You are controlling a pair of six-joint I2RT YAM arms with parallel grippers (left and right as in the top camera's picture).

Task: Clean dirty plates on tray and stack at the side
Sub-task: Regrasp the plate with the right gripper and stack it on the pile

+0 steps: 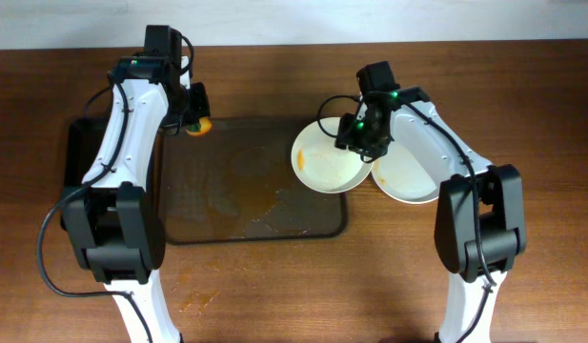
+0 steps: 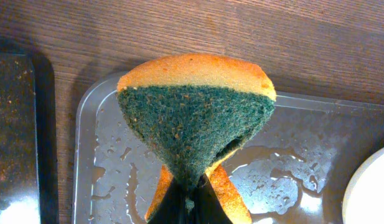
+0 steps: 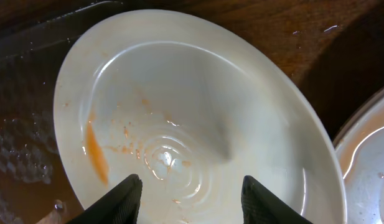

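Our left gripper [image 2: 189, 202] clamps the sponge [image 2: 198, 118] at the tray's [image 1: 227, 210] 11 o'clock corner. Our right gripper [image 3: 192, 190] hangs half open over the stained plate [image 1: 324, 164], which we see at the tray's 2 o'clock edge, overlapping a second plate [image 1: 415, 181].

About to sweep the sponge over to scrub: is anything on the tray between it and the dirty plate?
Nothing visible. Between the sponge and the plate, the tray holds only water and orange smears.

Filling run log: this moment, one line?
left tool: shut on orange-and-green sponge | right tool: open over stained white plate | grey metal tray: wet
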